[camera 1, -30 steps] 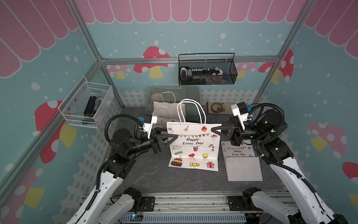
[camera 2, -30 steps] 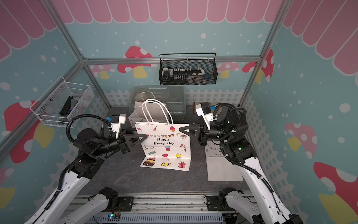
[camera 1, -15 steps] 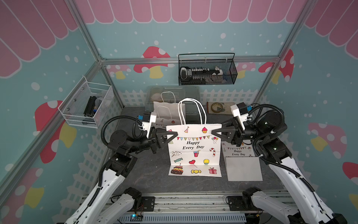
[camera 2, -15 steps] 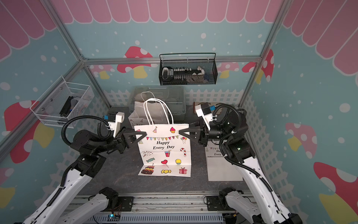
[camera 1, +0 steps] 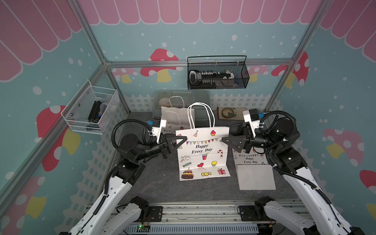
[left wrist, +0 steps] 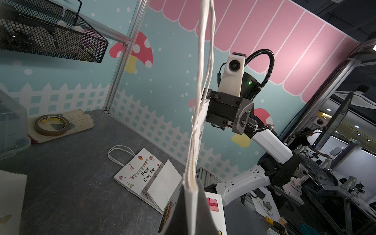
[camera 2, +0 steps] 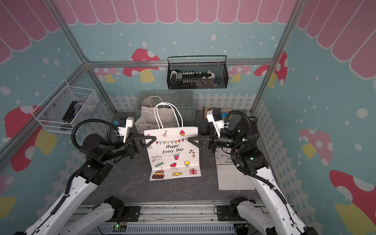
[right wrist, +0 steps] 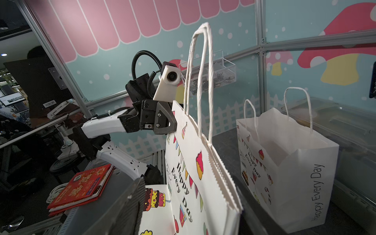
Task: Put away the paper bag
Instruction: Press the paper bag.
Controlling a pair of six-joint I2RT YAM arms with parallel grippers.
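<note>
Right wrist only: red booklets (right wrist: 81, 187) beyond paper bag (right wrist: 203, 183).

Paper bag (camera 1: 203, 154) before second bag (camera 1: 175, 120)

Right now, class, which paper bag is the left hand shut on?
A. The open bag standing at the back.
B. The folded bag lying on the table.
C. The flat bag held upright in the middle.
C: in a top view the left hand is pinched onto the top corner of the upright flat bag on its own side.
</note>
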